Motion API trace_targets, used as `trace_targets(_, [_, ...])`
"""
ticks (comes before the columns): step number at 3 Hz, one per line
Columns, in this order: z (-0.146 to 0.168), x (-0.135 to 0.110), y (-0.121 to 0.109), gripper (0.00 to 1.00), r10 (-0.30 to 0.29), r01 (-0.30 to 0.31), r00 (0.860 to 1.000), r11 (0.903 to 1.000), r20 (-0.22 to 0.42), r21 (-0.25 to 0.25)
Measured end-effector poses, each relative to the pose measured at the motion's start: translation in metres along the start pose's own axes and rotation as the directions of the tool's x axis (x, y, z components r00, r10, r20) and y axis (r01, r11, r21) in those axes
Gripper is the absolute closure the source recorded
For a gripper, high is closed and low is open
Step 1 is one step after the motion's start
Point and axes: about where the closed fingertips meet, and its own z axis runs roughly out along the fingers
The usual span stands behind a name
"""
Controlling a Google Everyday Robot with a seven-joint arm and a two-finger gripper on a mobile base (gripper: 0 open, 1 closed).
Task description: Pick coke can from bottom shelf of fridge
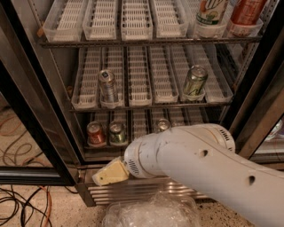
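Observation:
The fridge stands open with white tray racks. On the bottom shelf the red coke can stands at the left, with a green can right beside it and another can further right, partly hidden by my arm. My gripper shows as a cream-coloured tip at the end of the white arm. It hangs in front of the ribbed metal base, below and slightly right of the coke can, apart from it.
On the middle shelf stand a silver-striped can and a green can. Two bottles stand on the top shelf at the right. A black door frame is at the left; cables lie on the floor. Clear plastic lies below.

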Motion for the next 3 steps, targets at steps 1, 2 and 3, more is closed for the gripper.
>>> trace_targets(1, [0.039, -0.006, 0.02, 0.0, 0.072, -0.07, 0.996, 0.9965, 0.056, -0.045])
trace_targets(2, [0.053, -0.011, 0.014, 0.0, 0.122, -0.122, 0.982, 0.9925, 0.141, -0.009])
trace_targets(3, [0.024, -0.017, -0.025, 0.0, 0.223, -0.252, 0.931, 0.9656, 0.289, 0.065])
